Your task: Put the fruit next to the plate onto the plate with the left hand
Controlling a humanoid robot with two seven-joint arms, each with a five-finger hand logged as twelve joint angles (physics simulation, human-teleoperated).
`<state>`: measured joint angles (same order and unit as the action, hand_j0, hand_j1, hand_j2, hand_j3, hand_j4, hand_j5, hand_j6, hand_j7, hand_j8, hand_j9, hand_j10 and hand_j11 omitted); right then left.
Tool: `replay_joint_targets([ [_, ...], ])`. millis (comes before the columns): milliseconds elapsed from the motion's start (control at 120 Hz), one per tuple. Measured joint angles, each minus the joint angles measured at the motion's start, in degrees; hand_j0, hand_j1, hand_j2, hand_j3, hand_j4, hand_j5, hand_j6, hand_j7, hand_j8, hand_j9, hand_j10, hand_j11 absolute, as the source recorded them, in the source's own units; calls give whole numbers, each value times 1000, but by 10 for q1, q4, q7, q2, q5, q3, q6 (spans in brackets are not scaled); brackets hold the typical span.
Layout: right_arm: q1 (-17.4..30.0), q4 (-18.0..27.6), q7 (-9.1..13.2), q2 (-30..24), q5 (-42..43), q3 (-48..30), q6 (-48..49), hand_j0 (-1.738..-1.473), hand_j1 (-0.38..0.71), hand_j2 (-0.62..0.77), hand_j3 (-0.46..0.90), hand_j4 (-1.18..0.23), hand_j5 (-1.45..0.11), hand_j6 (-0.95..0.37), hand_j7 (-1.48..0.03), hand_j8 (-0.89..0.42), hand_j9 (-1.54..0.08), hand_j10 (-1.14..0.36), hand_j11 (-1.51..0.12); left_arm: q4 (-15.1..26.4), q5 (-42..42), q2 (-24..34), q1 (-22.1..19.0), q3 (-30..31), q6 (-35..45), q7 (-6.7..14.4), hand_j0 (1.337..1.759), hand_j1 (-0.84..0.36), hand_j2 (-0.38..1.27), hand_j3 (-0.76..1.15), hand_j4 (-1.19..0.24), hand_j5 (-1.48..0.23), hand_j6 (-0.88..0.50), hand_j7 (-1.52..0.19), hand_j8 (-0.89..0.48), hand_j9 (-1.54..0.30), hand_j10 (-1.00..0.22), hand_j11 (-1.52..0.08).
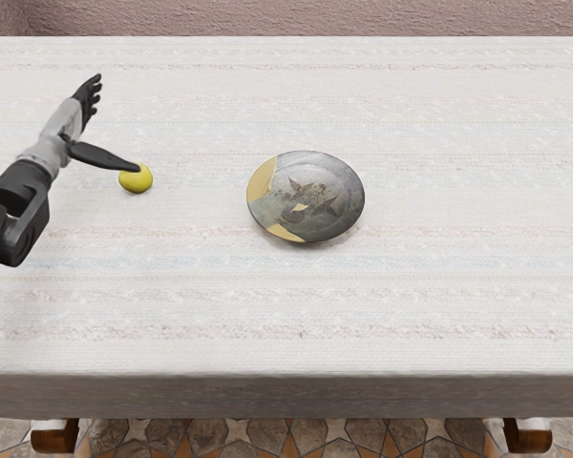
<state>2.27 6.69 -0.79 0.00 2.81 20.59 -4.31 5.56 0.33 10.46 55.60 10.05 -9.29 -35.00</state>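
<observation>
Table [286, 334]; fruit [136, 178] at thumb tip of left hand [78, 119]

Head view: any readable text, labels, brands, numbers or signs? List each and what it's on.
None: no readable text anywhere in this view.
The plate has only a dark pattern with gold patches, no letters or digits.
The yellow fruit, the table and the left hand show no markings.
</observation>
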Motion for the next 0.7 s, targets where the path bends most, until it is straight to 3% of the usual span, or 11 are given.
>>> replay_joint_targets([
  [200, 3, -2, 0, 0, 0, 0, 0, -1658, -349, 0, 0, 0, 0, 0, 0, 0, 0, 0, 0, -3, 74, 2, 25, 14, 0, 0, 1658, 336, 4, 0, -15, -16, -16, -16, -15, -16, -14, -16],
  [400, 3, -3, 0, 0, 0, 0, 0, -1658, -349, 0, 0, 0, 0, 0, 0, 0, 0, 0, 0, -23, 145, -20, 50, 192, 118, 0, 1658, 336, 4, 0, -15, -16, -15, -16, -15, -16, -14, -15],
  [700, 3, -3, 0, 0, 0, 0, 0, -1658, -349, 0, 0, 0, 0, 0, 0, 0, 0, 0, 0, -39, 186, -35, 69, 312, 171, 0, 1658, 338, 7, 0, -17, -16, -18, -16, -17, -16, -15, -16],
])
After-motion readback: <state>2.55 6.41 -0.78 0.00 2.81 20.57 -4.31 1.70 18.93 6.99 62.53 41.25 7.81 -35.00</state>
